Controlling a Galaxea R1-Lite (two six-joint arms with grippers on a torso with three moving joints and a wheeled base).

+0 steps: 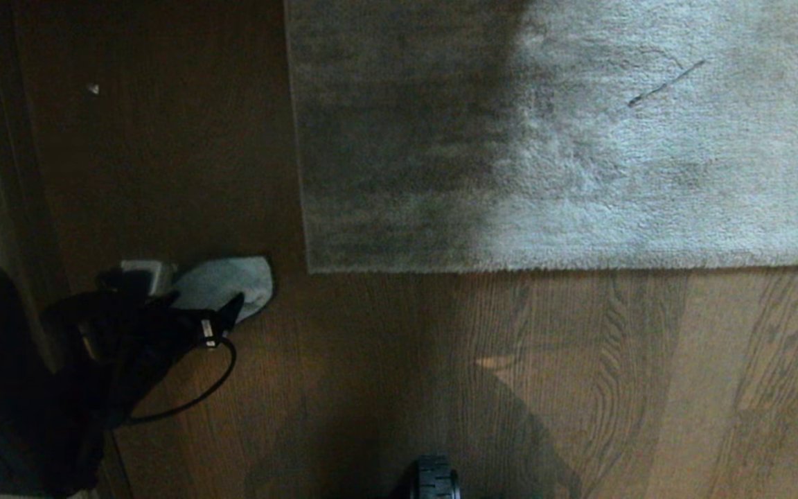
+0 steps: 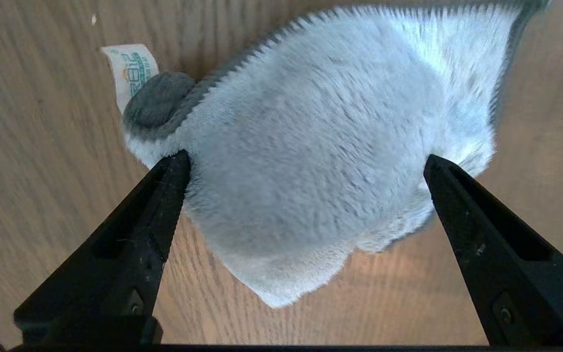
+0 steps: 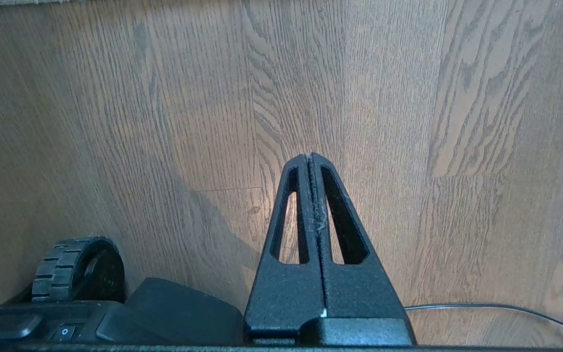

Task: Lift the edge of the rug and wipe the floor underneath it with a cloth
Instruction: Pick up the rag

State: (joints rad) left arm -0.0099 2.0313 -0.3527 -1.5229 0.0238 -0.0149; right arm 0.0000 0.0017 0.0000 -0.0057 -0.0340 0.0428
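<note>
Brown wood-grain plank floor (image 1: 579, 388) fills the lower part and left side of the head view, with a dull sheen and a shadow cast across its middle. Grey-beige short-pile rug (image 1: 565, 138) covers the upper right; its left portion lies in shadow. Rug edge (image 1: 579, 269) runs straight across, lying flat on the floor, and meets a square corner (image 1: 309, 269) at its left end. A thin dark streak (image 1: 666, 83) shows on the pile at upper right.

Left arm (image 1: 94, 346) stands at the lower left, with a black cable looping beside it. Left tool (image 2: 306, 166) hangs over the cloth (image 2: 320, 146) with its two black fingers (image 2: 164, 195) spread wide, one at each side of the cloth; nothing is gripped. The cloth, pale grey-white with a bluish tint, lies on the floor left of the rug corner and apart from it. A darker grey hemmed fold and a white sewn-in label (image 2: 130, 68) with green print sit at one end; the print cannot be read.

Right tool (image 3: 311, 159) hangs above bare floor, fingers pressed fully together, holding nothing. A ribbed black wheel (image 3: 74, 266) of the base and a thin cable (image 3: 482, 307) lie near it.
</note>
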